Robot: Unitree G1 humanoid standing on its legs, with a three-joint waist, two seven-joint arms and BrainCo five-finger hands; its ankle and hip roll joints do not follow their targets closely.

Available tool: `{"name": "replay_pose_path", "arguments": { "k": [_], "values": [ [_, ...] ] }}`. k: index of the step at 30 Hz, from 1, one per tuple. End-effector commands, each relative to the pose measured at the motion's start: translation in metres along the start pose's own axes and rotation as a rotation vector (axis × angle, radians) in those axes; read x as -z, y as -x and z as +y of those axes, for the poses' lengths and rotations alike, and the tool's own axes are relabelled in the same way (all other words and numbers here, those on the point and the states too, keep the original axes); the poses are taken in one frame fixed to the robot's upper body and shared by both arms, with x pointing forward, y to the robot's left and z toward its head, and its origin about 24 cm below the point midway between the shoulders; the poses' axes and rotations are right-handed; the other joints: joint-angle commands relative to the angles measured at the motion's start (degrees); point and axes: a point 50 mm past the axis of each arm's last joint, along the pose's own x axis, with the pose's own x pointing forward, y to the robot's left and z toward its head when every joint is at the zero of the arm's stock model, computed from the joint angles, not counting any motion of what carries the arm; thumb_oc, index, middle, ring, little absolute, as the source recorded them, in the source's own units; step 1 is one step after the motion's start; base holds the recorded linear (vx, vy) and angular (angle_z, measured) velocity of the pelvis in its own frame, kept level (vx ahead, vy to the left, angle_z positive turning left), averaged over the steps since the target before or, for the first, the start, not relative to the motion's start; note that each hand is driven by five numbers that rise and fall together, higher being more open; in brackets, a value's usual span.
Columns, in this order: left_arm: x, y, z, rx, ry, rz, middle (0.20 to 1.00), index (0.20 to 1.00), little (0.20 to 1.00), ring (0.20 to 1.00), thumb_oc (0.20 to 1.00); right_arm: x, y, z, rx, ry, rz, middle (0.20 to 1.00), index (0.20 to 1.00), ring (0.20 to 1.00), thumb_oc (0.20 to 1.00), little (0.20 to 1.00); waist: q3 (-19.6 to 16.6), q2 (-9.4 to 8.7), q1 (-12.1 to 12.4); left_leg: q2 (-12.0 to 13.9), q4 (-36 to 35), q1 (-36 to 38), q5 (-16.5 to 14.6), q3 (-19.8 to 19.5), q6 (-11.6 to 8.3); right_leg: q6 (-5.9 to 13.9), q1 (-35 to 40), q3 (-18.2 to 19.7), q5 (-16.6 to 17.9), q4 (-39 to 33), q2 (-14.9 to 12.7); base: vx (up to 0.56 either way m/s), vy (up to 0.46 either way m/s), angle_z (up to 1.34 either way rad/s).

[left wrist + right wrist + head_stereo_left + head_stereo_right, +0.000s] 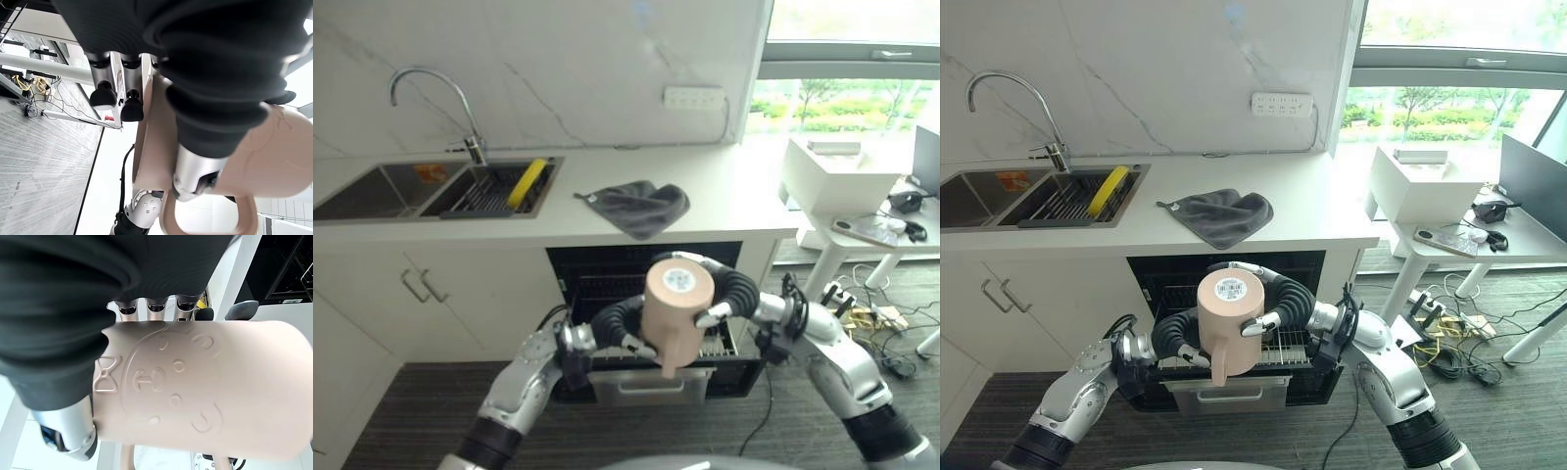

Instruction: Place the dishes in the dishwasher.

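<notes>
Left eye view: a beige mug (pixel 676 308) hangs upside down, base toward the camera and handle pointing down, held between both robot hands above the open dishwasher (pixel 646 294) under the table (pixel 724 211). The left robot hand (pixel 631 333) curls against its lower left side, and the right robot hand (pixel 710 311) wraps it from the right.

Right eye view: the same hold, above the dishwasher rack (pixel 1283 345).

Left wrist view: the left hand's fingers (pixel 131 108) lie along the mug wall near the handle loop.

Right wrist view: the right hand's fingers (pixel 156 307) curl over the embossed body.

The mug looks rigid, light, smooth and likely breakable; gripping the body or hooking the handle seems safest.
</notes>
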Motion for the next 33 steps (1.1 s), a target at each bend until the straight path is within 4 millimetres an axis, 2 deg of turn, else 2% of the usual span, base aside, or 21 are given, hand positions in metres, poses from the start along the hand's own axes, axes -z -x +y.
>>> {"name": "replay_pose_path", "arguments": {
  "k": [1,13,17,18,29,33],
  "values": [
    [-0.034,-0.013,0.013,0.032,-0.153,-0.053,0.200,0.200,0.200,0.200,0.200,-0.042,-0.022,0.009,-0.180,0.179,-0.111,0.200,0.200,0.200,0.200,0.200,3.5,0.39,1.0,3.1,0.4,2.4,-4.3,0.0,-0.64,3.60,4.4,-2.7,-6.2,0.4,-3.2,0.00,0.000,0.00],
    [-0.035,-0.013,0.013,0.016,-0.148,-0.060,0.200,0.200,0.200,0.200,0.200,-0.048,-0.021,0.010,-0.188,0.237,-0.147,0.200,0.200,0.200,0.200,0.200,3.5,0.30,1.0,3.1,0.4,2.4,-4.2,0.1,-0.66,3.57,4.5,-2.7,-6.2,0.4,-3.2,0.00,0.000,0.00],
    [-0.029,-0.012,0.016,-0.026,-0.115,-0.050,0.200,0.200,0.200,0.200,0.200,-0.052,-0.020,0.008,-0.161,0.257,-0.165,0.200,0.200,0.200,0.200,0.200,3.6,0.27,1.1,3.1,0.4,2.4,-4.2,0.1,-0.65,3.53,4.5,-2.8,-6.3,0.4,-3.1,0.00,0.000,0.00],
    [-0.026,-0.012,0.015,-0.028,-0.091,-0.045,1.000,1.000,1.000,1.000,1.000,-0.052,-0.018,0.006,-0.148,0.269,-0.164,0.200,0.200,0.200,0.200,0.200,3.6,0.28,1.2,3.2,0.4,2.3,-4.2,0.0,-0.62,3.54,4.5,-2.8,-6.3,0.4,-3.1,0.00,0.000,0.00],
    [-0.019,-0.005,0.015,-0.073,-0.031,-0.069,1.000,1.000,1.000,1.000,1.000,-0.055,-0.004,-0.005,-0.027,0.296,-0.174,0.200,0.200,0.200,0.200,0.200,3.8,0.17,1.2,3.3,0.4,2.4,-4.3,0.1,-0.61,3.46,4.6,-2.9,-6.4,0.4,-3.1,0.00,0.000,0.00],
    [-0.017,0.004,0.017,-0.116,-0.021,-0.087,1.000,1.000,1.000,1.000,1.000,-0.053,0.004,-0.009,0.032,0.304,-0.165,0.200,0.200,0.200,0.200,0.200,3.8,0.26,1.3,3.3,0.4,2.3,-4.3,0.0,-0.61,3.41,4.5,-2.9,-6.3,0.4,-3.0,0.00,0.000,0.00]
  ]
}}
